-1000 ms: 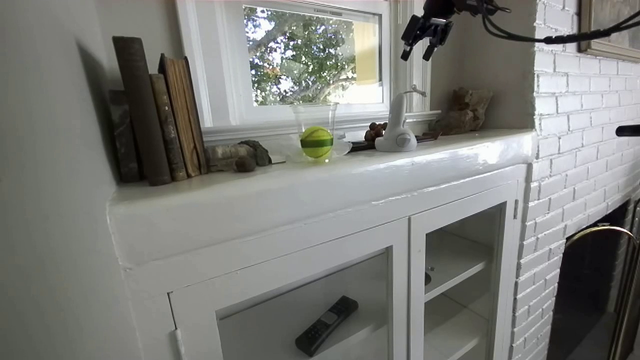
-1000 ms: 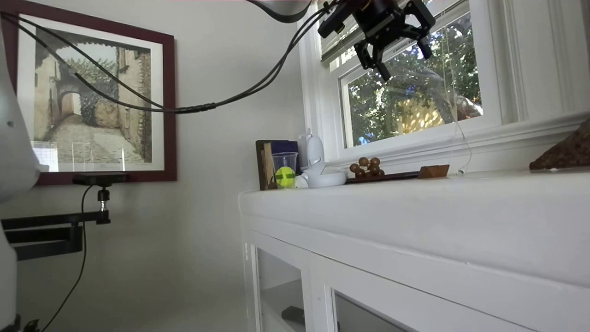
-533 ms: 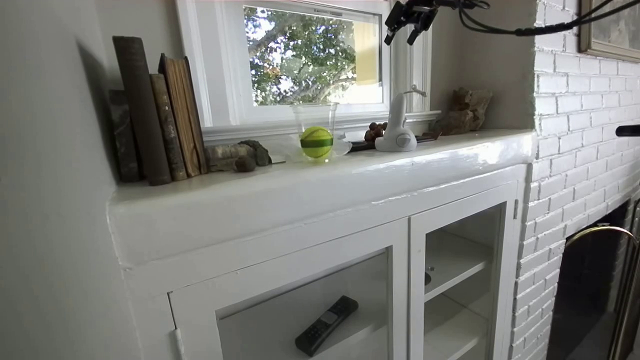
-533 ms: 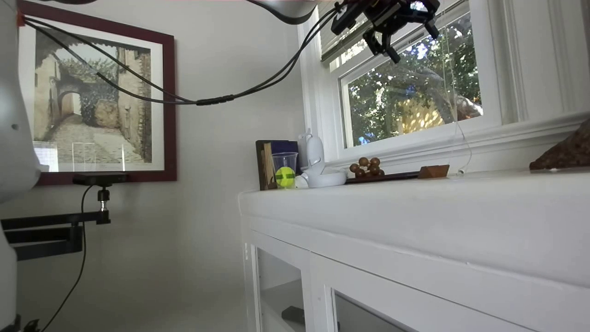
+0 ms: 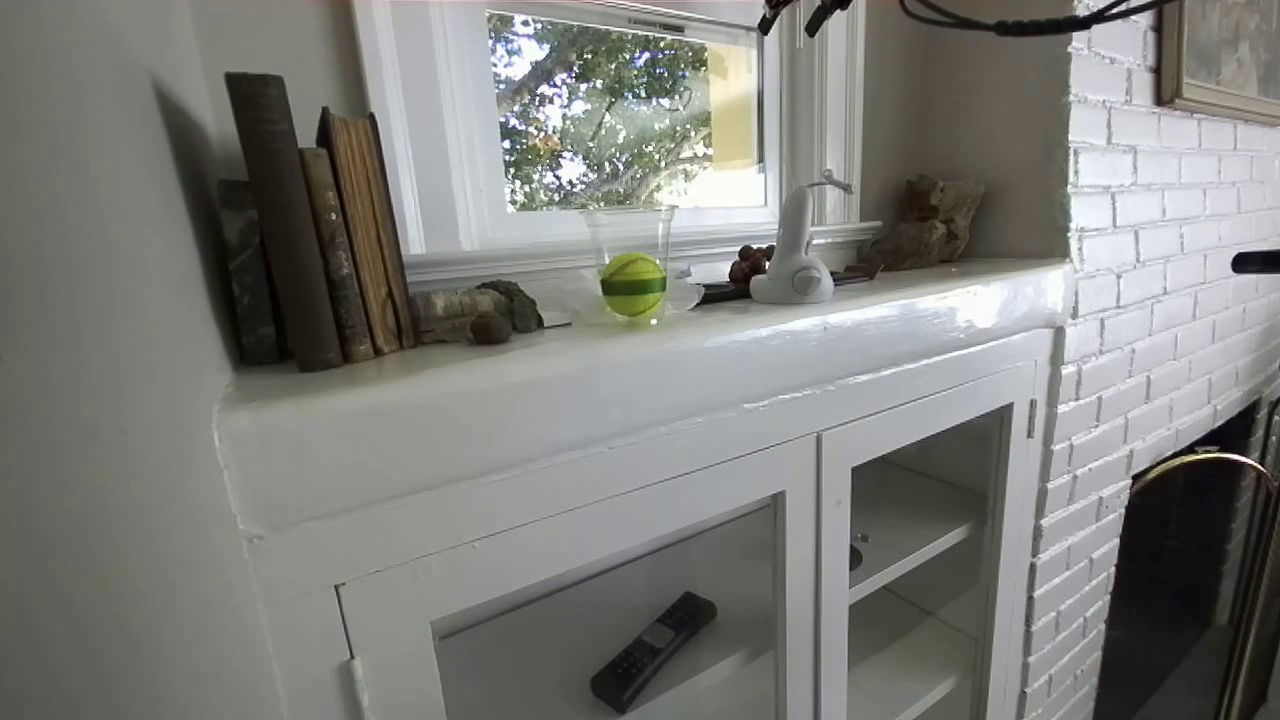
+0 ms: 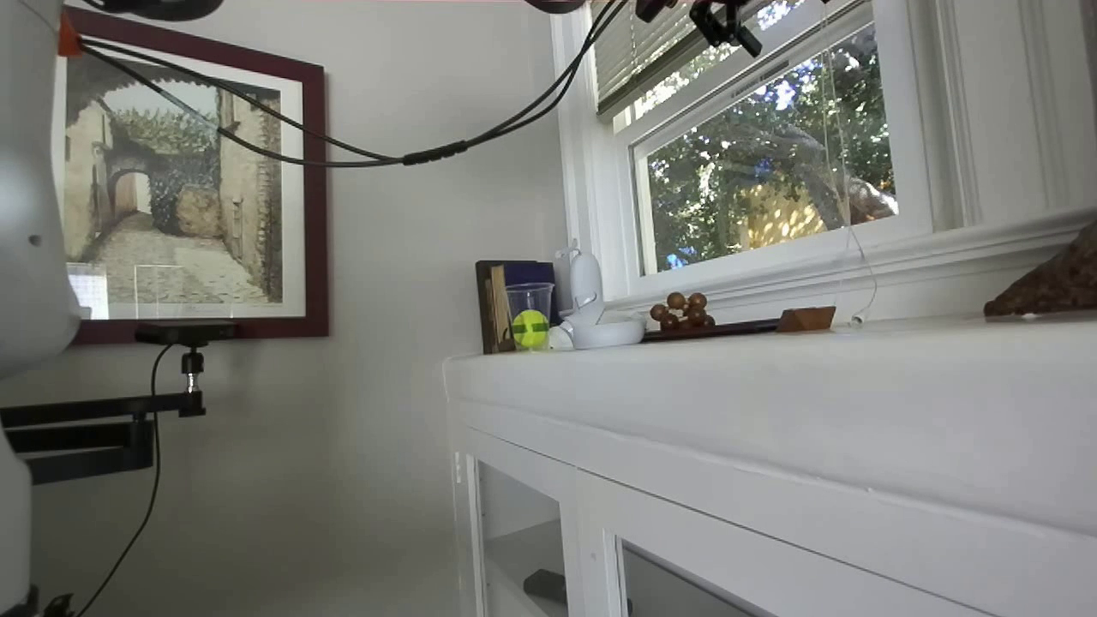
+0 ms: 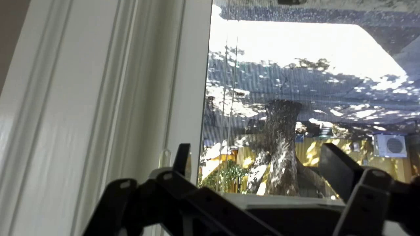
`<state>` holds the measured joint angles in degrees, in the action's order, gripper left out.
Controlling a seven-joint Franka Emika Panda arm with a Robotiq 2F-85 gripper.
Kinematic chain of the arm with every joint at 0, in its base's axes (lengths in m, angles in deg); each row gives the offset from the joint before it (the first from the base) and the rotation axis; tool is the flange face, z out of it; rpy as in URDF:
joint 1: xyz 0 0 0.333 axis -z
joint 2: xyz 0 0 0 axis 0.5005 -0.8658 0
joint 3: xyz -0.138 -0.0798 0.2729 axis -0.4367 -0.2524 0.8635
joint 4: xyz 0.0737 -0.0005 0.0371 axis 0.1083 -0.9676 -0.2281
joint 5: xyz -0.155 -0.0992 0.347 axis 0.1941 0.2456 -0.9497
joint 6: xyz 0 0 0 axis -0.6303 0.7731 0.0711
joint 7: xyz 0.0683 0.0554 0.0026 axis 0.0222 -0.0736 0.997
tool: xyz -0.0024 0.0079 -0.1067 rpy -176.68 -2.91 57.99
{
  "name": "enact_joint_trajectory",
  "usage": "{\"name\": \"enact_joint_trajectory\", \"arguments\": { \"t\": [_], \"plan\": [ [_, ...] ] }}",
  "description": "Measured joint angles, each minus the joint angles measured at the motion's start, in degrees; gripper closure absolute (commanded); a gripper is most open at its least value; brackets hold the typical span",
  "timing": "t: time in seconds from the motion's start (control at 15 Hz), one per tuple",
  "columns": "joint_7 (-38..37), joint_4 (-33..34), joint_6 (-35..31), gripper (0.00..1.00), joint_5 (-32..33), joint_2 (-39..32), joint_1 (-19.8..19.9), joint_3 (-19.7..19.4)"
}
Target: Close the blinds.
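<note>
Daylight fills the window (image 5: 630, 115) above the white counter (image 6: 771, 377), old books (image 5: 365, 230) standing at one end; up high, the black fingers (image 7: 339, 172) are spread wide, gripping nothing, glass showing through the gap between them; over to the venetian blinds (image 6: 630, 56), pale and thin-slatted, hanging across just the upper part of the window, bottom rail (image 6: 643, 80) stopping short of the lower pane (image 6: 763, 180); in an exterior view the fingers overlap the line of that rail; whether they touch it, I can't tell!
</note>
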<state>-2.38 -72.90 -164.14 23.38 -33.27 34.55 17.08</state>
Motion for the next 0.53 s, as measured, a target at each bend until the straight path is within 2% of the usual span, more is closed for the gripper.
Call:
{"name": "enact_joint_trajectory", "arguments": {
  "t": [0.2,0.53],
  "plan": [
    [0.1,2.9,-1.7,0.0,-1.7,-1.7,0.6,0.7],
    [0.1,3.4,-2.1,0.0,-1.8,-2.4,0.7,0.8]
  ]
}}
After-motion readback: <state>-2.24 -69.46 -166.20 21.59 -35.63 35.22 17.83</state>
